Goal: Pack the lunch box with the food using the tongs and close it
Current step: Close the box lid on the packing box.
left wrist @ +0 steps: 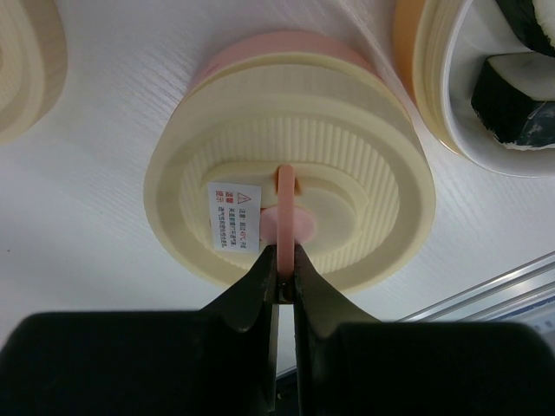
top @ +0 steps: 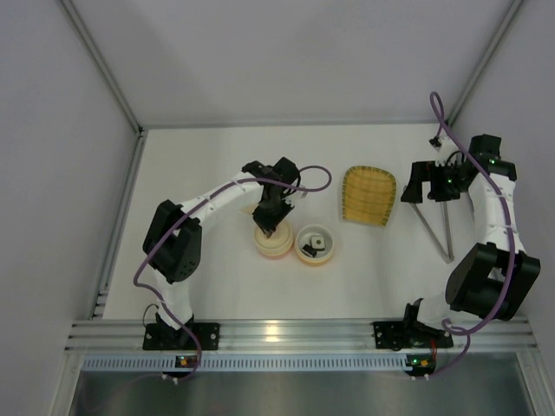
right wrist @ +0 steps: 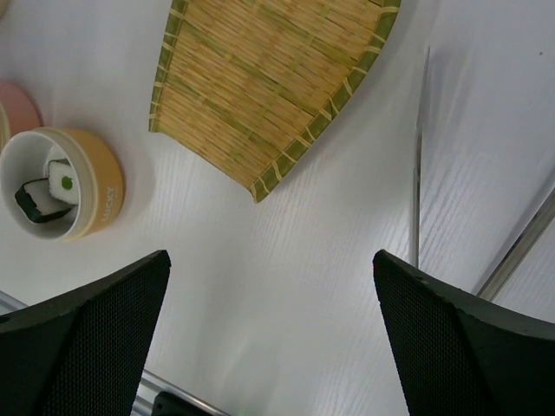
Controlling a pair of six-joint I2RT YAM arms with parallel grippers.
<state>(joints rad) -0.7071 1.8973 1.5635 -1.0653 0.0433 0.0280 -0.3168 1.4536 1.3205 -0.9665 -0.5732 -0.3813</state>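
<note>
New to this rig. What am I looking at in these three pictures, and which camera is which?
These are two robot arms bolted at the near edge of a table. The overhead picture looks down from behind them, with the left arm on the left and the right arm on the right. The other two pictures come from a camera on each wrist, so the black shapes at the bottom are that arm's own fingers.

The left gripper is shut on the pink loop handle of a cream lid, which sits on a pink container. Beside it stands an open bowl holding sushi pieces. The right gripper is open and empty. It hangs near the bamboo tray and the metal tongs, which lie on the table.
</note>
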